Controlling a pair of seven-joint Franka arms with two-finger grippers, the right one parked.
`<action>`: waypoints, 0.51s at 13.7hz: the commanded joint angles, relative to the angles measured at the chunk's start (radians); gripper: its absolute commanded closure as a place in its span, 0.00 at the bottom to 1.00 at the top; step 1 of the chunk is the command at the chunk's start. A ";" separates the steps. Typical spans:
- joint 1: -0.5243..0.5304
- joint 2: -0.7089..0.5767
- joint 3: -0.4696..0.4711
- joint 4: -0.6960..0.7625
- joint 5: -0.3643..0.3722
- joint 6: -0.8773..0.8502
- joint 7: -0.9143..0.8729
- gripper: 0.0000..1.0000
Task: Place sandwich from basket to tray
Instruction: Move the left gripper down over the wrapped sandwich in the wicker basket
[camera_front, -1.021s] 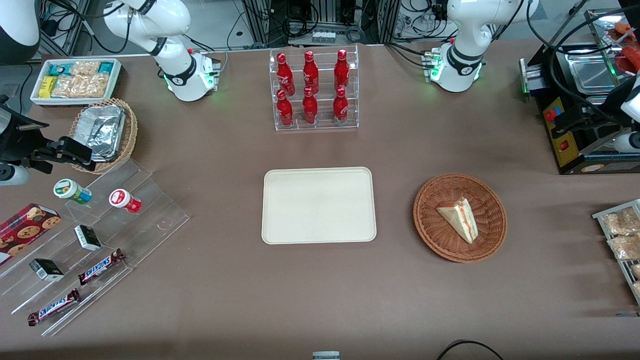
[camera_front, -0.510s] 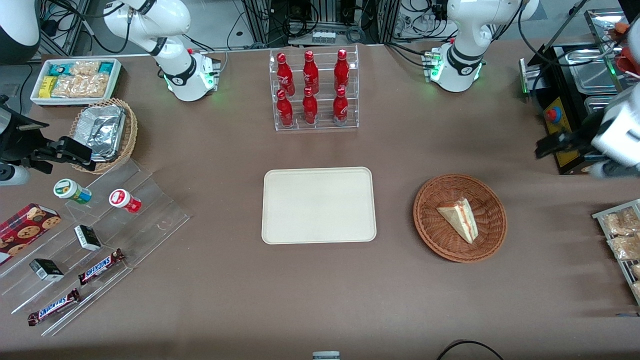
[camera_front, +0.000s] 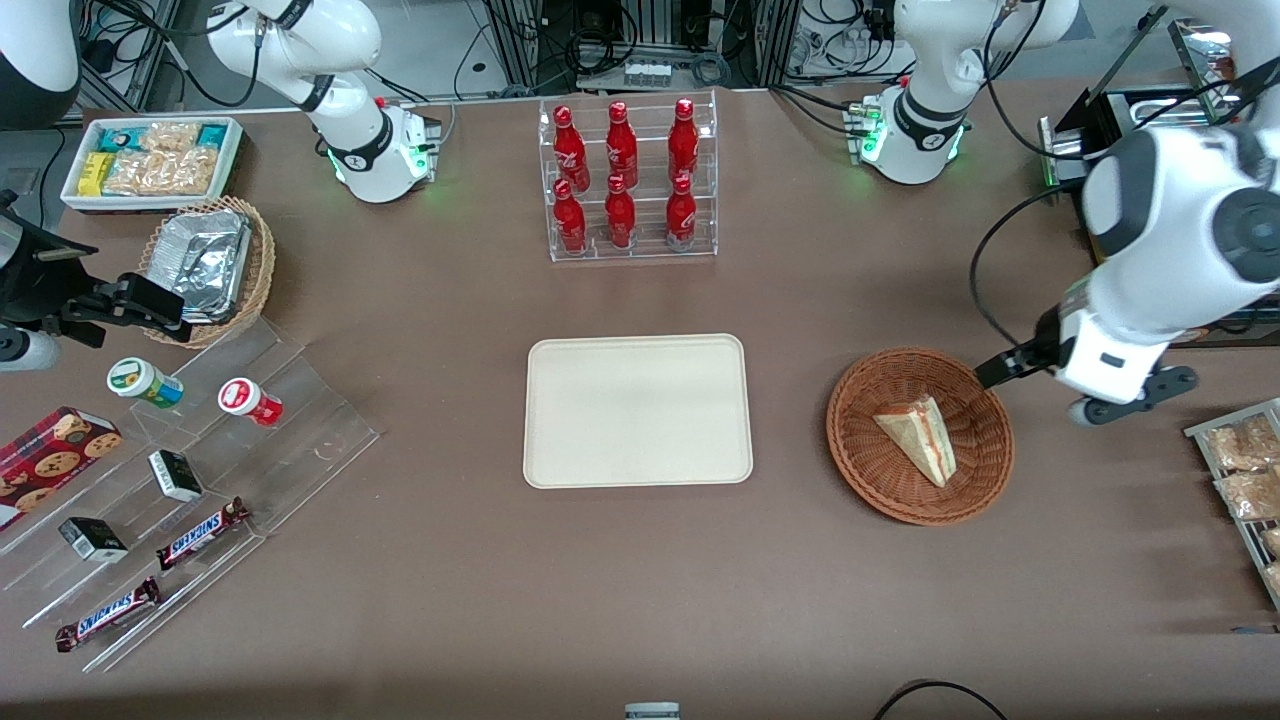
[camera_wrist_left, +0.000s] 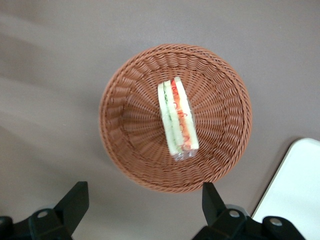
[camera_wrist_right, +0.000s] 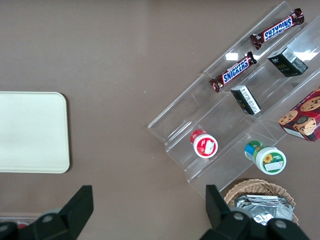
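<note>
So I've got the small triangular sandwich wedge with red and green filling (camera_front: 920, 438) lying in the wide reddish-brown woven wicker basket (camera_front: 868, 460), toward the working arm's end of the counter, about midway between its near and far edges. The flat cream-white rectangular tray (camera_front: 638, 410) sits mid-counter, apart from the basket. My left arm's gripper (camera_wrist_left: 142, 202) hangs above the basket, jaws spread wide, holding nothing.
</note>
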 joint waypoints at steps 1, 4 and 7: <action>-0.037 0.025 0.003 -0.071 0.018 0.117 -0.149 0.00; -0.068 0.076 0.003 -0.135 0.020 0.258 -0.232 0.00; -0.068 0.104 0.003 -0.227 0.020 0.422 -0.275 0.00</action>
